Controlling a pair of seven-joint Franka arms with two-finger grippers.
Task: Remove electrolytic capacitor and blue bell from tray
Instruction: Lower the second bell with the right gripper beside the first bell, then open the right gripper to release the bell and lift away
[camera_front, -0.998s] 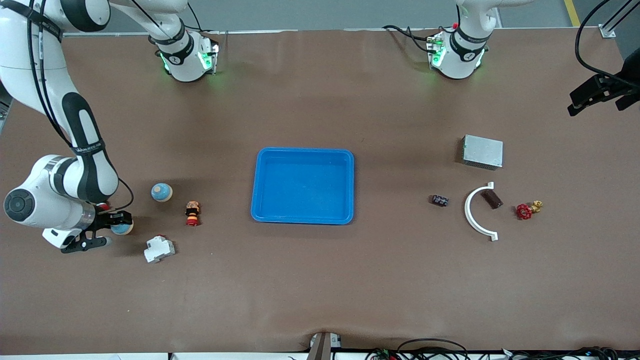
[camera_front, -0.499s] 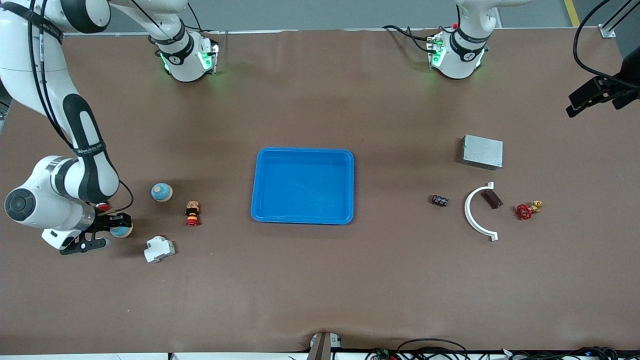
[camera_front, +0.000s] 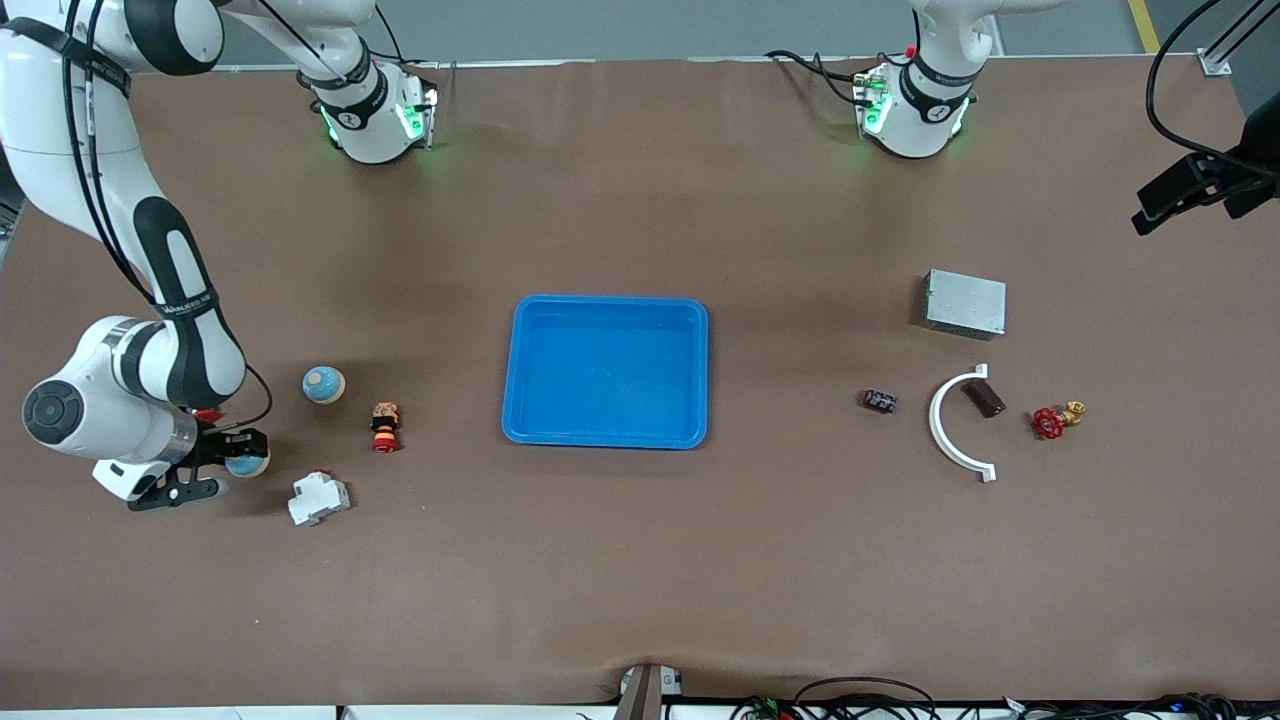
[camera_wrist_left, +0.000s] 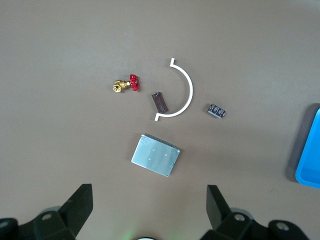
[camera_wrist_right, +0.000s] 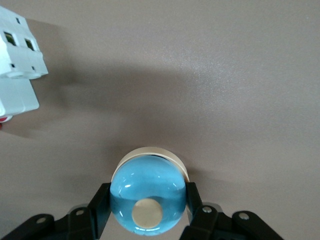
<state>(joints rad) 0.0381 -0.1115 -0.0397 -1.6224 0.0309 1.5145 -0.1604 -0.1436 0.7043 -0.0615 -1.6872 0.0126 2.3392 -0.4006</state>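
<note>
My right gripper is shut on the bell, a glossy blue dome with a cream button and cream base, low over the table at the right arm's end. The capacitor, a small dark cylinder, lies on the table toward the left arm's end, beside a white curved piece. My left gripper hangs open and high above that end, with nothing between its fingers. The blue tray stands mid-table.
Near the held bell are a white breaker block, another blue dome and a small red-and-brown figure. Near the capacitor lie a brown block, a red valve and a metal box.
The right arm has shifted slightly, carrying the bell a little lower in the front view. The left gripper has barely moved.
</note>
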